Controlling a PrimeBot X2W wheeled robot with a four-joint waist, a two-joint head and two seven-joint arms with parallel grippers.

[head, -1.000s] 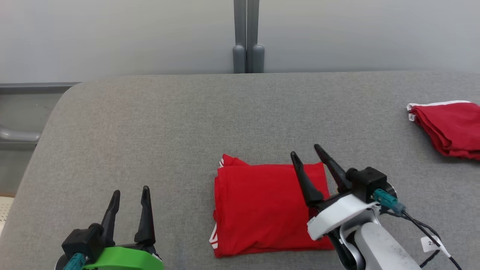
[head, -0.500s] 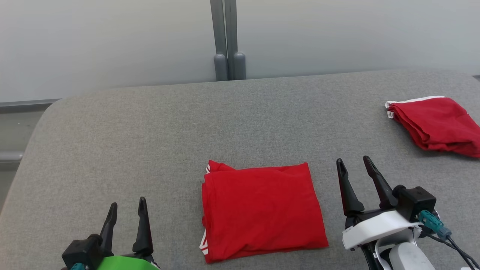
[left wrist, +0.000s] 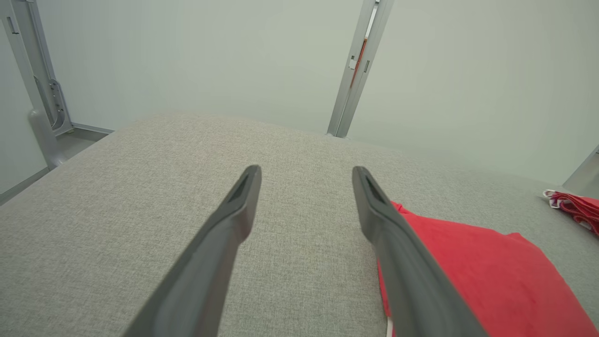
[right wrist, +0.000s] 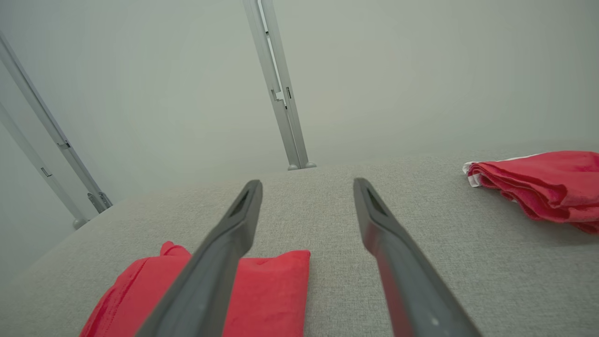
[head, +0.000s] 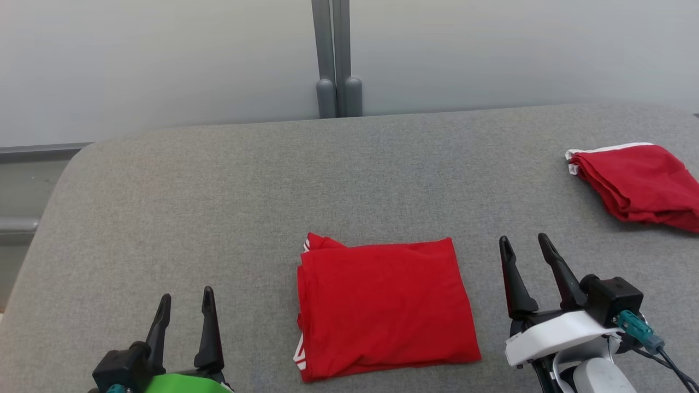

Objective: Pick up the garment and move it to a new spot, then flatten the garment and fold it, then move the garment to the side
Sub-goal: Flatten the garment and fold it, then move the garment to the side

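A red garment [head: 382, 305] lies folded into a flat rectangle on the grey table [head: 218, 191], near its front middle. White trim shows at its left edge. It also shows as the red garment [left wrist: 477, 276] at the lower right of the left wrist view and as the red garment [right wrist: 266, 290] at the lower left of the right wrist view. My left gripper [head: 185, 297] stands open at the lower left, apart from the cloth. My right gripper [head: 524, 243] stands open just right of the garment, holding nothing.
A second red garment [head: 639, 183] with white trim lies folded at the table's far right, also seen as the second red garment [right wrist: 543, 187]. A grey post [head: 336, 60] rises behind the table against a pale wall. The table's left edge is rounded.
My right gripper has come off the folded garment's right edge, drawn back to its right side, and opened wider. The head camera has shifted. The left gripper stays put.
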